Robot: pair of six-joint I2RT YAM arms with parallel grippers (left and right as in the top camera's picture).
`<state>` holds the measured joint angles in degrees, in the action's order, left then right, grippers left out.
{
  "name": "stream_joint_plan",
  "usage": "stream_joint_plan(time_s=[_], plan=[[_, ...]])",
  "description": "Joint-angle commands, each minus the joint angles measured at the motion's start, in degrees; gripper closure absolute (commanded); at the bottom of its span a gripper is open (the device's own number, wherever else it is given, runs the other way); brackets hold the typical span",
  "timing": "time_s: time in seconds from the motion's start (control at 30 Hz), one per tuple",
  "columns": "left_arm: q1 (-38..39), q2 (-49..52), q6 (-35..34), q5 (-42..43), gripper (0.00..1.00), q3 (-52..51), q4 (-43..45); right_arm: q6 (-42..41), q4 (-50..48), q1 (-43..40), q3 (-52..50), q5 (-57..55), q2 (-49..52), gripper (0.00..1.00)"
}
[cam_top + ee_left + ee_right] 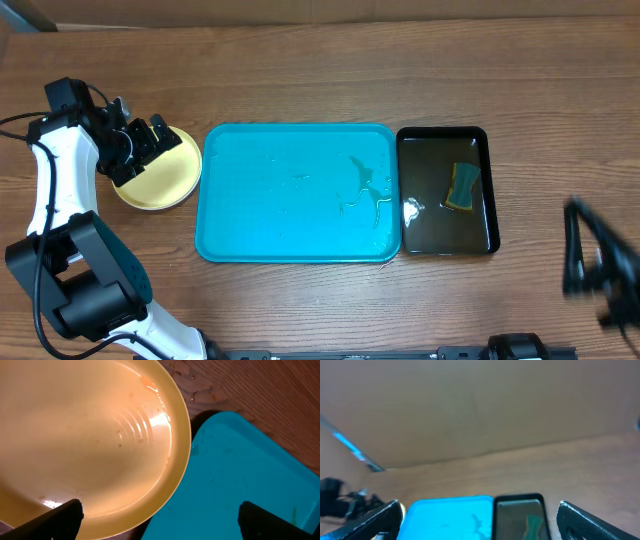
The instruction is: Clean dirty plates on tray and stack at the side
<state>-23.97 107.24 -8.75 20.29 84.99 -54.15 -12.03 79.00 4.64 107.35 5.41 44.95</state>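
Ahead of my right gripper (479, 512) and a touch to its right I see the black tray (520, 515), with shallow water in it and a teal-and-yellow sponge (535, 524) lying inside. The wooden table (300, 60) runs on beyond it to a plain tan wall (470, 410), well ahead of that gripper

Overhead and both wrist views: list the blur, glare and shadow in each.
Overhead: sharp and evenly lit, except the right arm, smeared by blur; wet patches glint on the tray. Left wrist: a bright highlight on the yellow plate, a dark shadow under its rim. Right wrist: the whole frame is soft, the black tray without crisp edges.
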Motion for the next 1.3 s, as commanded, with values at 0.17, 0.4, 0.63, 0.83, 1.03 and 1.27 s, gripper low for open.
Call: stream_joint_plan(time_s=[0.17, 0.4, 0.63, 0.83, 1.03, 1.27], plan=[[0.1, -1.6, 1.3, -0.4, 0.0, -0.1, 0.2, 0.3, 3.3, 2.8, -0.1, -3.0, -9.3, 0.0], [0.1, -1.6, 1.2, -0.4, 0.0, -0.1, 0.2, 4.9, -2.5, 2.8, -8.4, -3.6, -16.5, 0.0], [0.1, -1.6, 1.2, -0.4, 0.0, -0.1, 0.2, 9.3, -24.8, 2.8, -30.8, -2.6, -27.6, 0.0], [0.1, -1.6, 1.2, -0.4, 0.0, -0.1, 0.2, 9.3, -44.1, 2.8, -49.7, -1.2, -35.1, 0.0], [0.1, -1.6, 1.2, -0.4, 0.0, -0.1, 0.2, 9.2, -66.3, 2.8, -67.8, 1.3, -40.4, 0.0], [0.1, -1.6, 1.2, -0.4, 0.0, -0.1, 0.2, 8.8, -80.5, 2.8, -83.7, 2.3, -44.8, 0.0]])
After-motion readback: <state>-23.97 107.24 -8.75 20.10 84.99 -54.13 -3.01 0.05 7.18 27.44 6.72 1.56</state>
